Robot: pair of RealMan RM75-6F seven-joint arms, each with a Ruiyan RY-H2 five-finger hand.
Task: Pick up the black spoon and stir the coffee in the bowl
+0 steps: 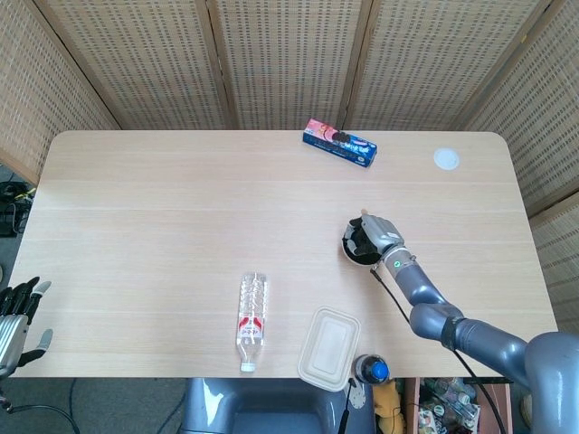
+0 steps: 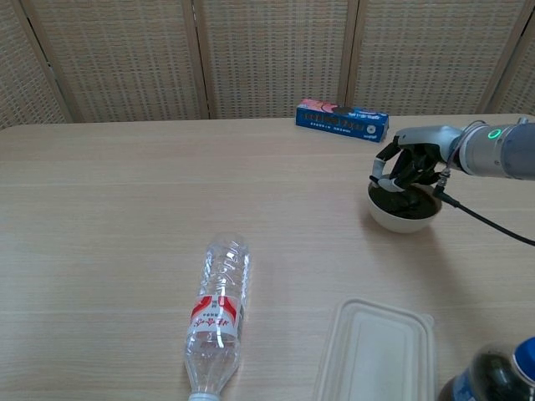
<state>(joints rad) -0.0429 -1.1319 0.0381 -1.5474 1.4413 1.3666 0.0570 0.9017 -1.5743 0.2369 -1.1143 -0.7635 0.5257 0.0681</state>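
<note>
Bowl (image 2: 402, 215): white, holds dark coffee; I see it at 3 o'clock on the table (image 1: 181, 226).
Right hand (image 2: 410, 167): I hold it over the bowl, fingers curled in; what they clamp, I cannot tell.
Black spoon: not discernible.
Left hand (image 1: 14, 312): off the table at 8 o'clock, fingers apart.
Plastic bottle (image 2: 217, 311): lying flat, 6 o'clock.
Lidded container (image 1: 329, 347): closed, contents hidden.

Head view steeply overhead; chest view low (nearer); shared table (image 1: 181, 208).
</note>
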